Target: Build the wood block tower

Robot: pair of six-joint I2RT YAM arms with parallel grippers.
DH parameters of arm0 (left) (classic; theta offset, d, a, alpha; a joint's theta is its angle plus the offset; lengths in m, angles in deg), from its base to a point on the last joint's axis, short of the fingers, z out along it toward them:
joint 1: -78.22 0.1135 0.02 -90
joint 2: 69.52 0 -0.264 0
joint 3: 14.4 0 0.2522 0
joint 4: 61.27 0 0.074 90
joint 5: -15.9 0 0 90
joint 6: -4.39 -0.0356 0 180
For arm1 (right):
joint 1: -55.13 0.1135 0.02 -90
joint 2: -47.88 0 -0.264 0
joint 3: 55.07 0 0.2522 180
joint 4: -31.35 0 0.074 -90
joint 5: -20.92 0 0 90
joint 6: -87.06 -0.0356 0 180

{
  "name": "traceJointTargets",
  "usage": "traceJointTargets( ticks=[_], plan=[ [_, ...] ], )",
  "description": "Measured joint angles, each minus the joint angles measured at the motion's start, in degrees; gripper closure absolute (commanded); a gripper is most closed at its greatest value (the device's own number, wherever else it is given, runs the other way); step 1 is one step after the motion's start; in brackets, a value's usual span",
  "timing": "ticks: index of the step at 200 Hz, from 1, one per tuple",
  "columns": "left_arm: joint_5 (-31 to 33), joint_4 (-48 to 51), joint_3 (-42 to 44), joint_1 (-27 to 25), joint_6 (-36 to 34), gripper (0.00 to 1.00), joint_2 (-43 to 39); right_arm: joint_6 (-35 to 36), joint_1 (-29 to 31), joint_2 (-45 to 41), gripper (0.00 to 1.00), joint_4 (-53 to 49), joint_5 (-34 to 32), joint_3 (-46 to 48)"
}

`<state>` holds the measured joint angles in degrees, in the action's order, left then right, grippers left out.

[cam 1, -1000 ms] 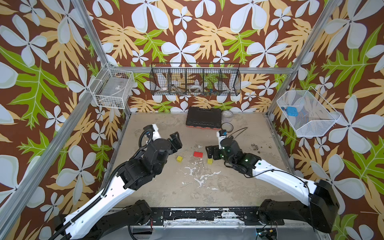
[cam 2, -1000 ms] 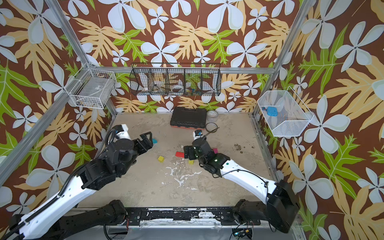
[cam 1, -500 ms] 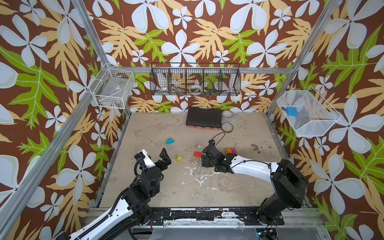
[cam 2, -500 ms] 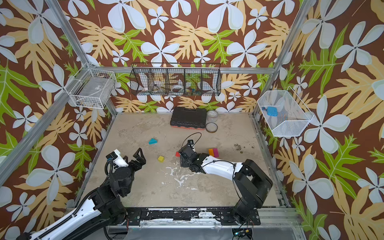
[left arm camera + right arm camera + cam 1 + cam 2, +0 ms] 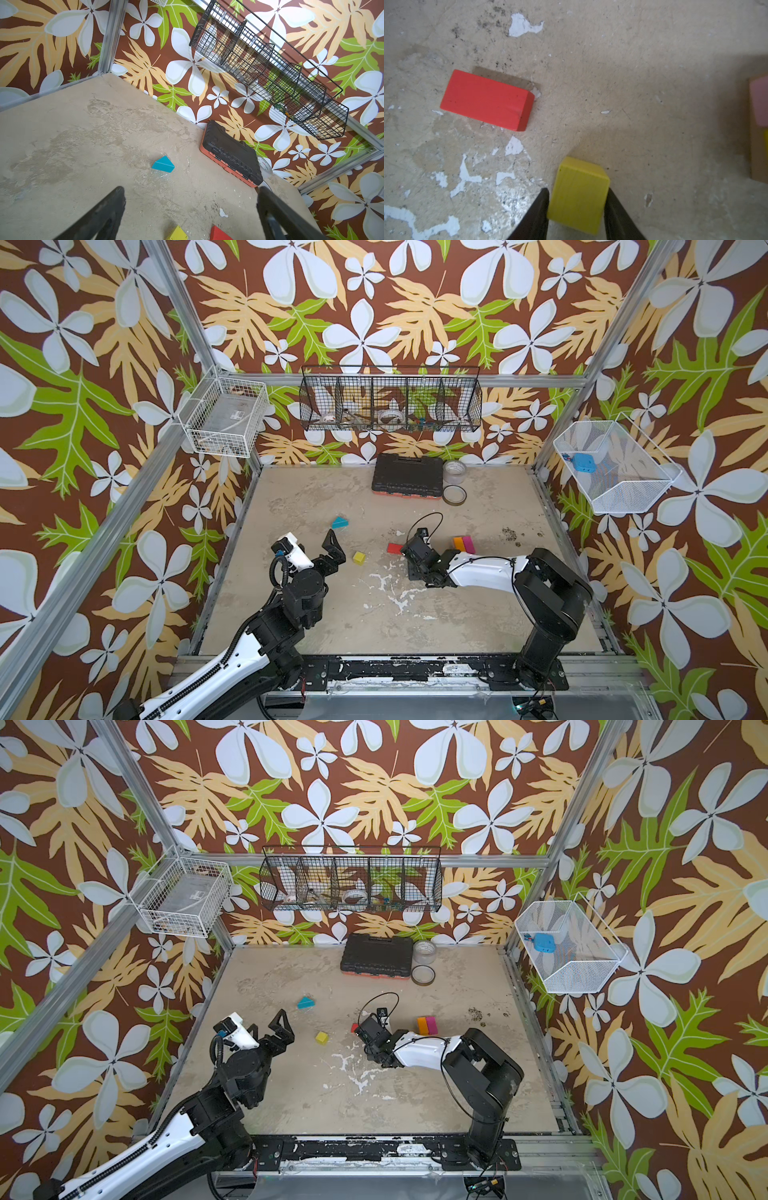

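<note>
Your build is barely getting under way. The tower is standing as a low start toward the right edge of the desk, showing orange and magenta tops in both top views. How many courses it is carrying cannot be told.

The right gripper is closing around a yellow cube near the desk's centre. Whether the cube is clearing the surface cannot be told.

The red brick is lying flat close by. A second yellow cube is sitting left of it, and the teal wedge is sitting nearer the far edge.

The left gripper is hanging empty, jaws wide apart, toward the left edge.

Judgement: at least four pieces are awaiting placement, the wedge last.
</note>
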<state>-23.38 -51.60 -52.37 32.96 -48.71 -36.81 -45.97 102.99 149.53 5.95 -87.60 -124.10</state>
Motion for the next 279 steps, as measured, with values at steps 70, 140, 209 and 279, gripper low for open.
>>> traceJointTargets(
  ticks=[70,140,209,279],
  plan=[
    [-0.68,-1.73,0.28,0.00,-1.11,0.00,0.81,0.02,0.00,1.22,0.69,-0.61,-1.40,-1.33],
    [-5.99,-6.29,1.60,0.94,-3.10,0.00,4.04,2.40,-0.42,-4.15,0.87,-4.28,-3.32,-4.20],
    [-19.56,-7.82,0.63,9.01,-2.80,0.00,9.49,15.13,-11.67,-16.94,0.97,-8.48,-2.93,-9.97],
    [-39.47,-13.79,-2.01,10.21,-4.00,0.00,16.28,21.00,-22.71,-32.09,0.95,-7.61,-0.39,3.56]
  ],
)
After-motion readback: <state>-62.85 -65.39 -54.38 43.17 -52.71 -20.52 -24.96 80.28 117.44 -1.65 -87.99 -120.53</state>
